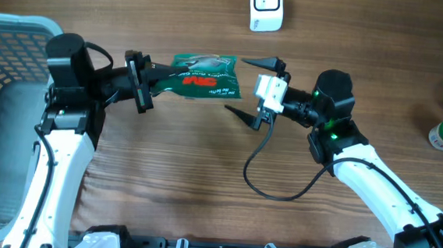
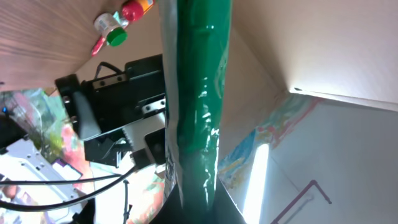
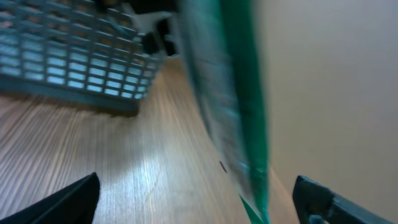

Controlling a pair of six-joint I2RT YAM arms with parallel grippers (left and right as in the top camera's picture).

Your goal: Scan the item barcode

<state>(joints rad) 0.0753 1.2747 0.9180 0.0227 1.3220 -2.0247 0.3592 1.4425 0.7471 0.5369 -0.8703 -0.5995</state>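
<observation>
Packet [image 1: 203,76] hangs above the table, pinched at its left end by the shut left gripper [image 1: 141,82], right gripper [image 1: 234,84] jaws wide apart straddling its right end; likely handover step, next the right gripper closes on the packet and the left lets go.

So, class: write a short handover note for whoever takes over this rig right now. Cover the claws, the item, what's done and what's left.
Left claw: shut on the green packet, holding it up between the arms.
Right claw: open, fingers either side of the packet's free end, not gripping.
White scanner: at the far edge of the table, apart from the packet.
Done: packet picked up.
Left: show its barcode to the scanner.
</observation>
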